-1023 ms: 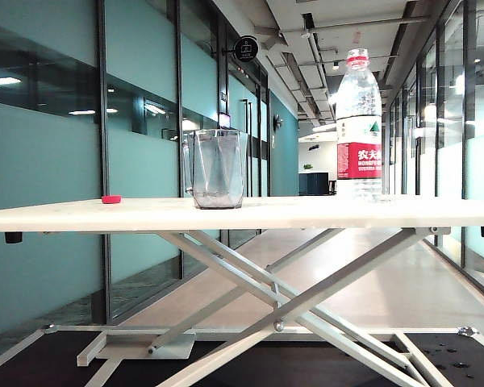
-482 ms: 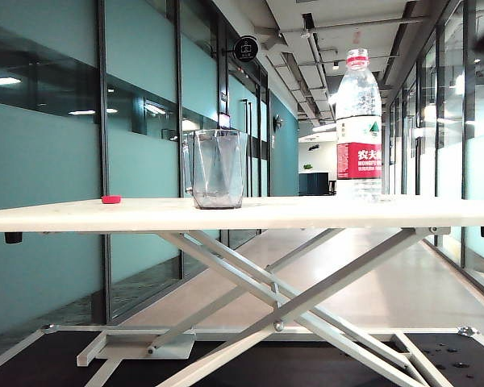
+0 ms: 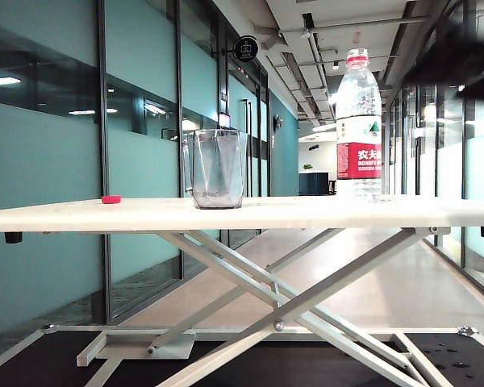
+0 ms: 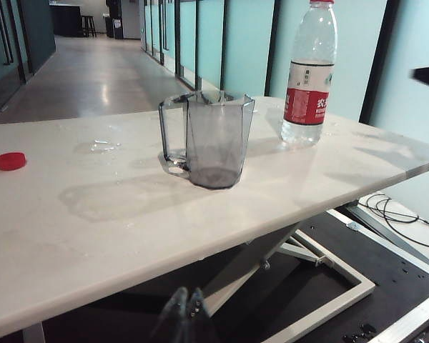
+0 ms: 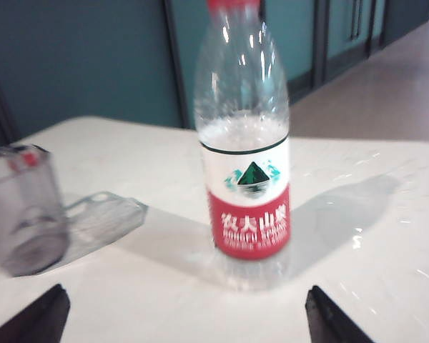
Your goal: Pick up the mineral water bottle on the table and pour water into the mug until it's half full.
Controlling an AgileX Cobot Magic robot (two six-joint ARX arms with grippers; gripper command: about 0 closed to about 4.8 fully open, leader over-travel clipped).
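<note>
The mineral water bottle (image 3: 358,121) stands upright on the right part of the table (image 3: 306,212), with a red neck ring and a white and red label. The clear faceted mug (image 3: 218,169) stands left of it, apart from it. In the right wrist view my right gripper (image 5: 184,318) is open, its dark fingertips (image 5: 329,318) wide apart short of the bottle (image 5: 250,157), with the mug (image 5: 25,214) off to one side. The right arm is a dark blur (image 3: 460,60) above the table's right end. My left gripper (image 4: 188,300) is shut and empty, above the table's near edge, far from the mug (image 4: 211,139).
A small red bottle cap (image 3: 111,198) lies on the table's left part, also visible as the cap (image 4: 11,161) in the left wrist view. White scissor legs (image 3: 290,298) cross under the tabletop. Glass walls line the corridor behind.
My right arm has swung into the exterior view at the upper right, above the table's right end. The bottle, mug and cap have not moved.
</note>
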